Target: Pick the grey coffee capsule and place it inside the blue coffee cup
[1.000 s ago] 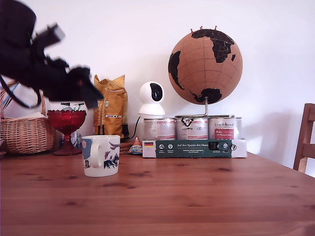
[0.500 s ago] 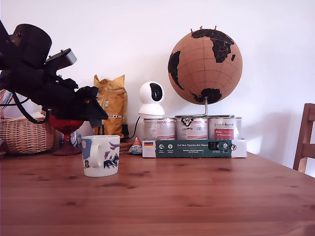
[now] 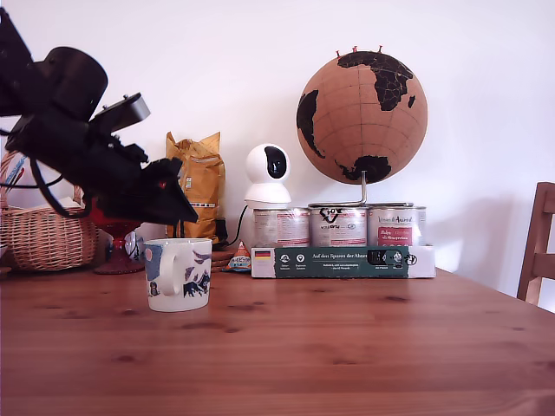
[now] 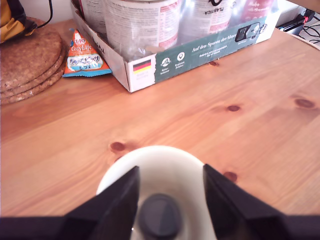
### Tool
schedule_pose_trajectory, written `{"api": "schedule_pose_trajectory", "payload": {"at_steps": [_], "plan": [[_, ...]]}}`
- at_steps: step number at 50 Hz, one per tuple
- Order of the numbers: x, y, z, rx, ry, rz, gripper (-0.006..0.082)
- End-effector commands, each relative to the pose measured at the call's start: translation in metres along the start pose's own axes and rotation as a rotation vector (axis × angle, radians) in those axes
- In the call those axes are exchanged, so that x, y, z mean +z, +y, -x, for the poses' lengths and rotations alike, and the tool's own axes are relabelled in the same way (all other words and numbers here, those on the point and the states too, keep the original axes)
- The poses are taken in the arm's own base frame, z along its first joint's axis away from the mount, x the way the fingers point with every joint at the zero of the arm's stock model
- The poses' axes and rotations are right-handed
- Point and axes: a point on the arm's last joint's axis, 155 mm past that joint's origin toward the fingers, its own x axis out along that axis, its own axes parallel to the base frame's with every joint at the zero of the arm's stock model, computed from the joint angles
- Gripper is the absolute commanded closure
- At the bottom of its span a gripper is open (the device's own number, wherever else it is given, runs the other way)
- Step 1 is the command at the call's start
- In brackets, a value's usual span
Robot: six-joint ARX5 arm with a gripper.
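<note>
The arm is at the placing step. In the wrist view the claw (image 4: 167,212) has the grey coffee capsule (image 4: 160,216) between its two dark fingers (image 4: 114,202), which stand open with a clear gap on the right — so the claw has let go of the capsule. Directly under the capsule the white inside of the blue coffee cup (image 4: 167,167) is seen, and its round opening fills the space between the fingers.

In the exterior view the claw (image 3: 178,206) hangs tilted just above the rim of the cup (image 3: 178,274), on the side of the cup toward the exterior view's left, with its tip over the opening. The capsule itself cannot be made out in this view. The cup stands upright on the wooden worktop (image 3: 347,347), with its handle facing the camera.

The next move, as it seems, is only to lift away: the fingers have already parted and let go of the capsule. The arm should lift away without touching the cup.
</note>
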Motion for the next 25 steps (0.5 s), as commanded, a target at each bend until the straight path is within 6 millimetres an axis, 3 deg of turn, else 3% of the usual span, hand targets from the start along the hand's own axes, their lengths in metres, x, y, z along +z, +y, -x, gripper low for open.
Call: {"api": "schedule_pose_trajectory", "payload": {"at_steps": [1, 10, 25], "plan": [[0.021, -0.003, 0.010, 0.006, -0.036, -0.015, 0.0758], [0.058, -0.002, 0.043, 0.073, -0.096, -0.037, 0.0786], [0.082, 0.012, 0.110, 0.199, -0.112, -0.019, 0.0786]]}}
